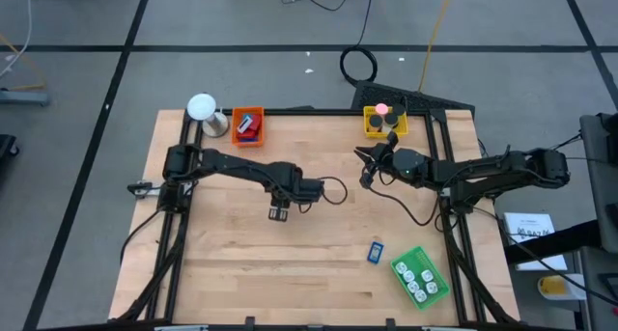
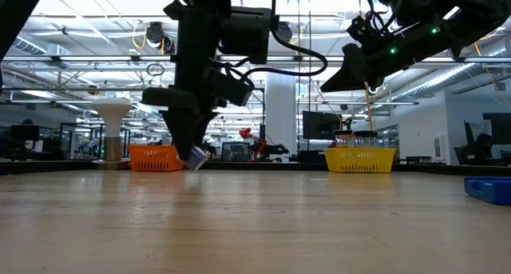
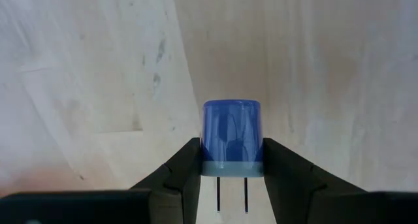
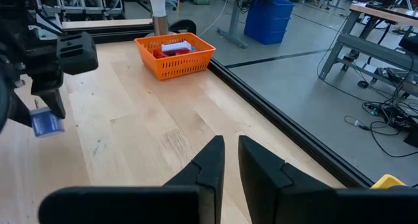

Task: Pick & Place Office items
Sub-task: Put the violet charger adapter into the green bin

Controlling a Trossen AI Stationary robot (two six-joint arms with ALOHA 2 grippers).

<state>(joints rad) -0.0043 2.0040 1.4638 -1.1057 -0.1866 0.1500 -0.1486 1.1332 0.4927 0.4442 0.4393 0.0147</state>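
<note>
Above the middle of the desk (image 1: 241,273), my left pincer (image 3: 232,160) hung just clear of the wood, clamped on a blue office item (image 3: 231,138), a small rounded piece with two thin prongs. My right pincer (image 4: 230,160) waited near the yellow tray (image 1: 384,122), its fingers nearly together and holding nothing. I judged the carry step was in hand; next I needed to open my left pincer and release here, away from the orange tray (image 1: 247,126).
</note>
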